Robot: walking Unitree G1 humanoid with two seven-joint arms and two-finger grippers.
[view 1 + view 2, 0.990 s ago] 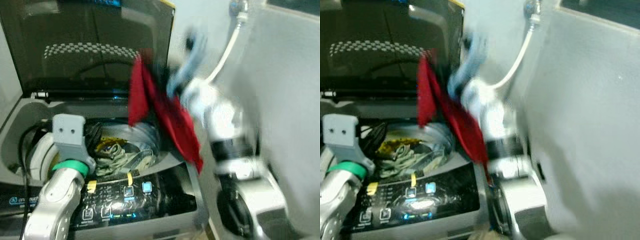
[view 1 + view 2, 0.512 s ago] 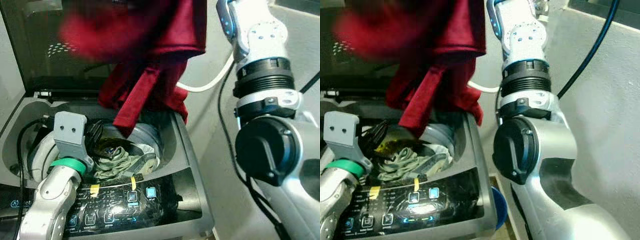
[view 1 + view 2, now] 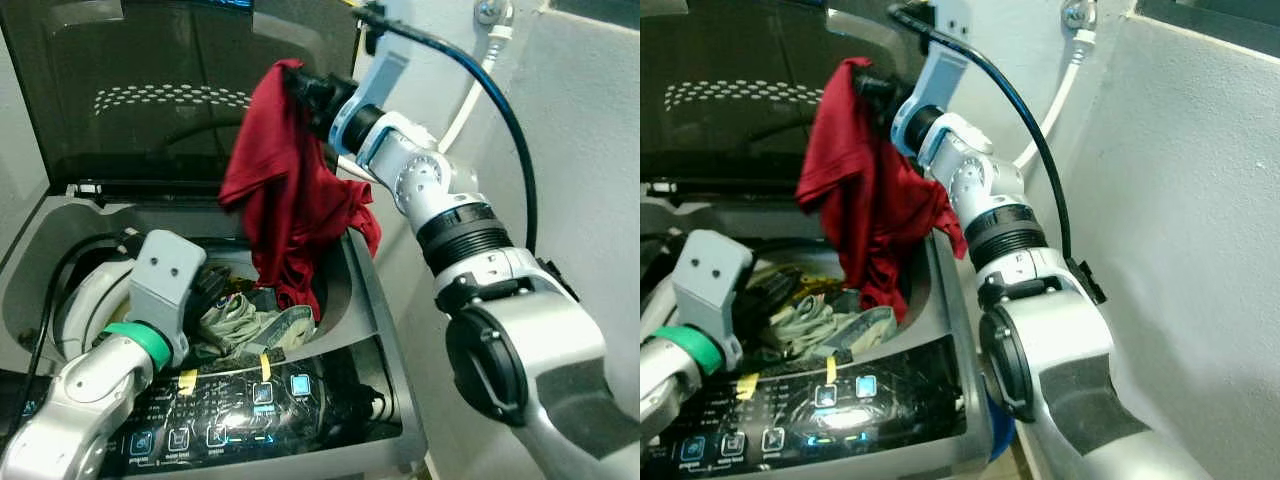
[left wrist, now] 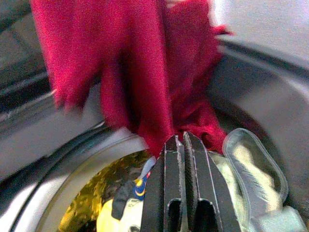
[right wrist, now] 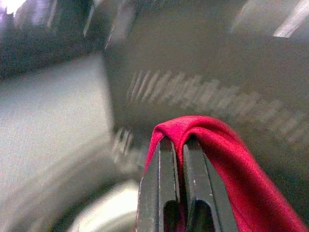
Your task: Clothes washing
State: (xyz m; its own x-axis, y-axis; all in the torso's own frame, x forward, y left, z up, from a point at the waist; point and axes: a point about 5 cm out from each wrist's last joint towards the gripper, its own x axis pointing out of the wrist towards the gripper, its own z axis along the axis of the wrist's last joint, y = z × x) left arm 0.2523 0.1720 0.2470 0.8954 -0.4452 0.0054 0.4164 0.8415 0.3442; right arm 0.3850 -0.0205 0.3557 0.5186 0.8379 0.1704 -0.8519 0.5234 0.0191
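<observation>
A dark red garment (image 3: 292,195) hangs over the open top-loading washing machine (image 3: 380,330), its lower end dipping into the tub mouth. My right gripper (image 3: 303,90) is shut on the garment's top fold (image 5: 203,130), high in front of the raised lid (image 3: 150,90). My left gripper (image 3: 212,288) reaches into the tub with its fingers (image 4: 170,159) pressed shut and empty, just below the red cloth (image 4: 140,77). In the tub lie a grey-green garment (image 3: 240,322) and something yellow (image 4: 89,205).
The lit control panel (image 3: 262,400) runs along the machine's front edge. A white hose (image 3: 468,90) runs along the light wall (image 3: 585,150) on the right, close behind my right arm, and a black cable runs from my right gripper back to the arm.
The red garment has come down from the top of the picture and now hangs lower, reaching the tub. My right arm has stretched toward the lid; my left wrist has shifted slightly right.
</observation>
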